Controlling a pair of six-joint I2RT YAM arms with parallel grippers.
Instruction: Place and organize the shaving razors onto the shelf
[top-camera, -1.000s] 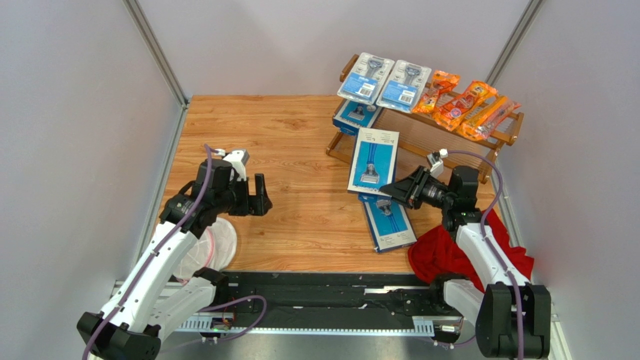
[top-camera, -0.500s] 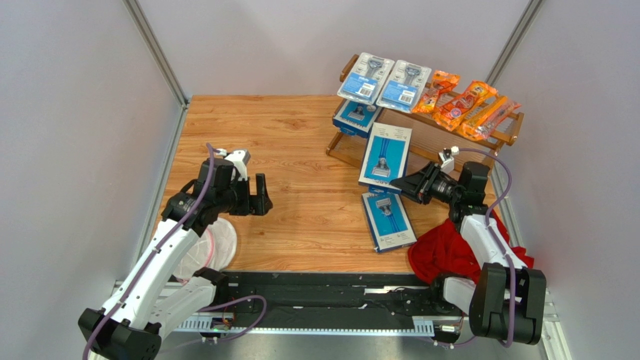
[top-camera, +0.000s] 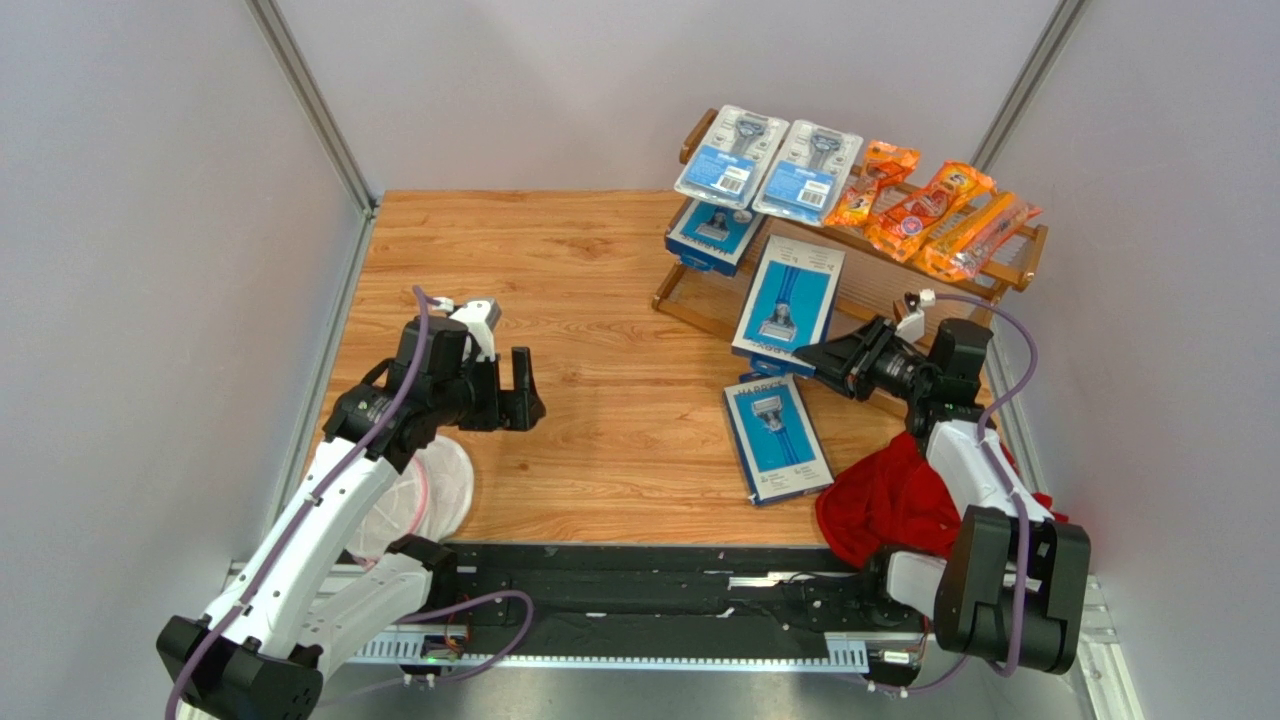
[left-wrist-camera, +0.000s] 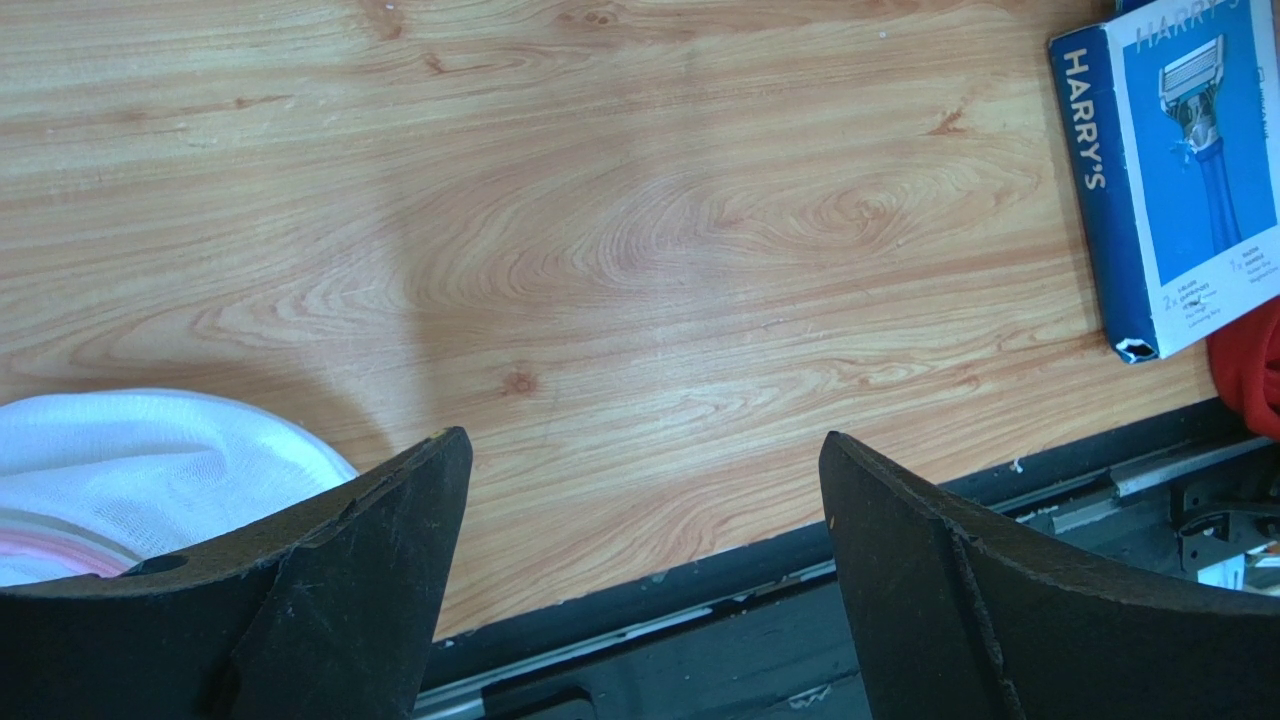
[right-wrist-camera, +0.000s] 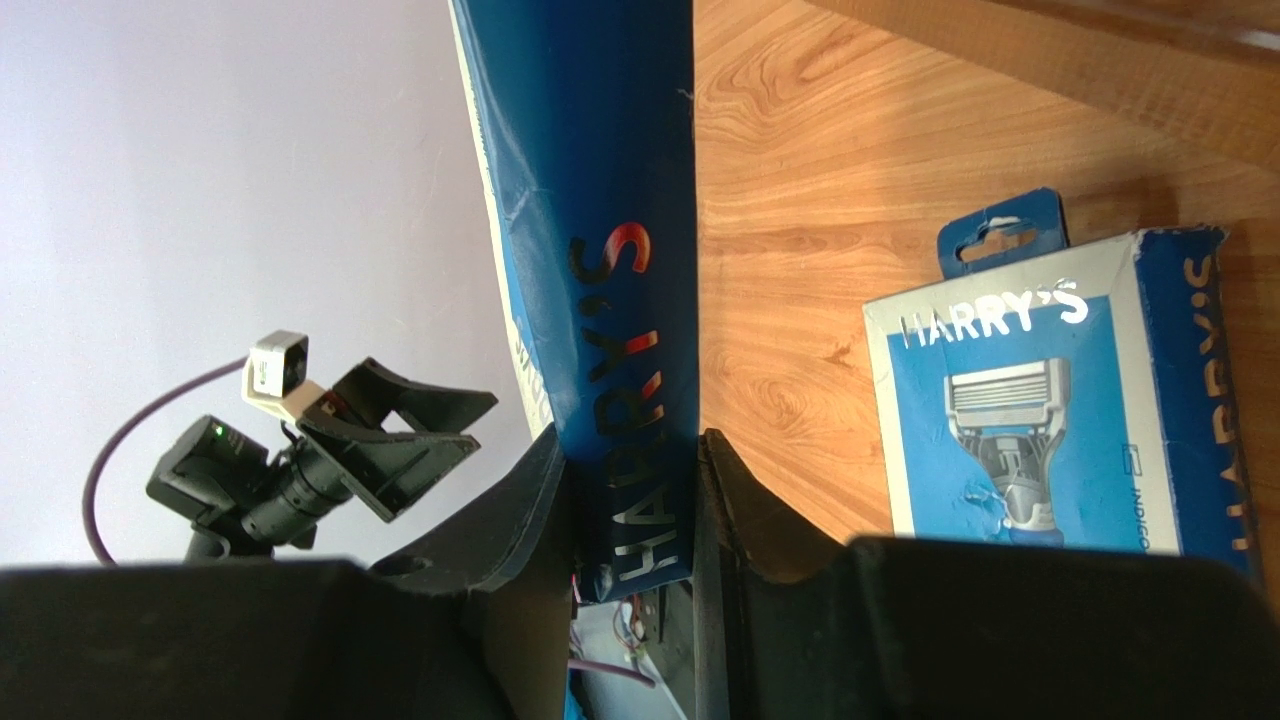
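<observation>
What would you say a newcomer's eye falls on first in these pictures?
The right arm's fingers pinch a blue razor box, held up before the wooden shelf whose top tier carries blister packs and orange bags. A second blue box lies flat on the table near a red cloth.

Blister packs (top-camera: 732, 153) half hide the lower-tier box (top-camera: 709, 236); the right wrist view's top edge crops the held box (right-wrist-camera: 601, 225).
</observation>
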